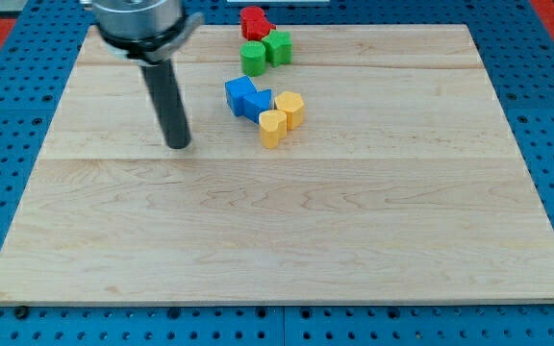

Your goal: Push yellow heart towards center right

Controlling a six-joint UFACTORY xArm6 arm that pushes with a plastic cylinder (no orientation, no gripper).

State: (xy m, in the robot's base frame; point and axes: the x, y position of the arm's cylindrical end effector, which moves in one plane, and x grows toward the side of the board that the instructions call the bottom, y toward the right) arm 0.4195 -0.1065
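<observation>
One rod and no jaws: my tip (178, 145) is sitting well left of what is probably the yellow heart (272, 128), nothing touching.

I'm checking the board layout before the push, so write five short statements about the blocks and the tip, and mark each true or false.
1. My tip touches the yellow heart. False: it stands apart, toward the view's left of the whole cluster.
2. The two yellow blocks sit side by side, the heart lower left of the other yellow block. True.
3. The blue blocks lie at the view's right of the yellow ones. False: they lie at the view's left.
4. The red block is nearest the view's top. True.
5. The green blocks lie below the yellow ones. False: they lie above, under the red.
</observation>
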